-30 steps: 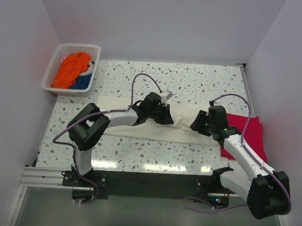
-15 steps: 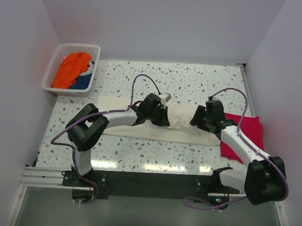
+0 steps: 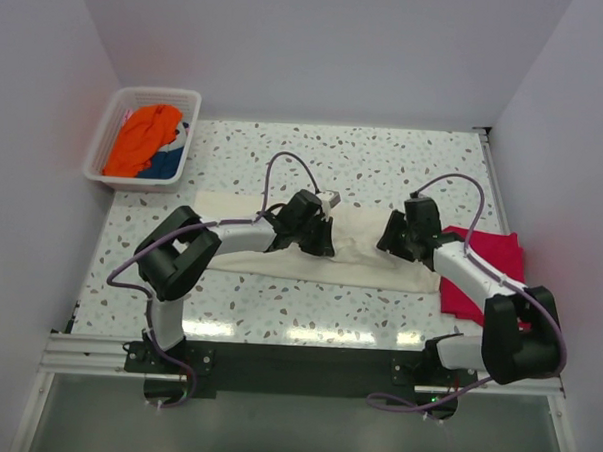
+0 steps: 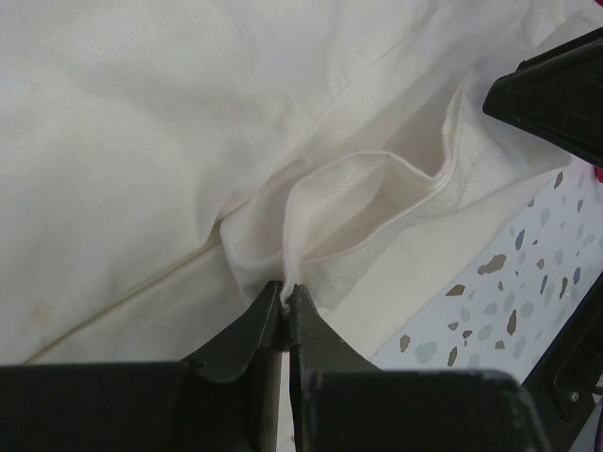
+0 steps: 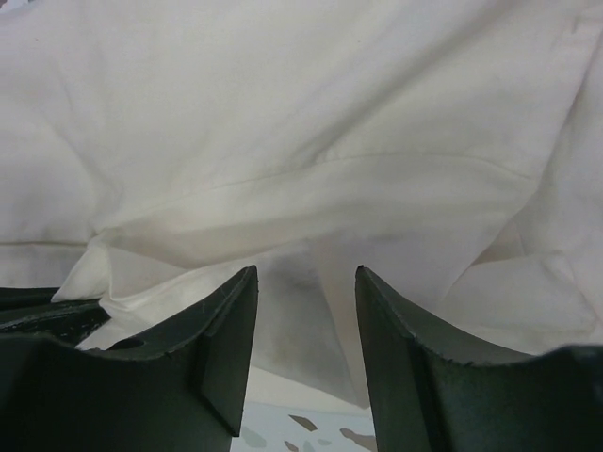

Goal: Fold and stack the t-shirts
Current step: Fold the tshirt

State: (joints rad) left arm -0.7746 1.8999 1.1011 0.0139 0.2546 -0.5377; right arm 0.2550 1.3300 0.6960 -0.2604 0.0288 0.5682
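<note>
Well away to the left of the left gripper, and beyond it, a white basket holds an orange t-shirt bunched over a blue t-shirt, neither yet folded. The left gripper itself is clamped on a raised ridge of the cream-white t-shirt, its jaws together with only a thin pleat of cloth between them. The pleat stands up just ahead of the tips and sags into a soft pocket to their right. That t-shirt lies spread in a long band across the tabletop, running out to the left behind this gripper and on to the right under the other one. It is light, limp cloth that will hold no shape of its own. Pulled from a single point it will likely drag and wrinkle, so it wants taking by a hem or a doubled edge, at two spaced points, and lifting evenly. Just to the right, the right gripper stands with its jaws partway apart and nothing between them, poised over a flat stretch of the same t-shirt near a seam. Whether its tips actually touch the cloth is hard to judge from the wrist view. To the right of that gripper, partly beneath its arm, the crimson t-shirt lies flat as a neat rectangle, right up against the cream one's end.
</note>
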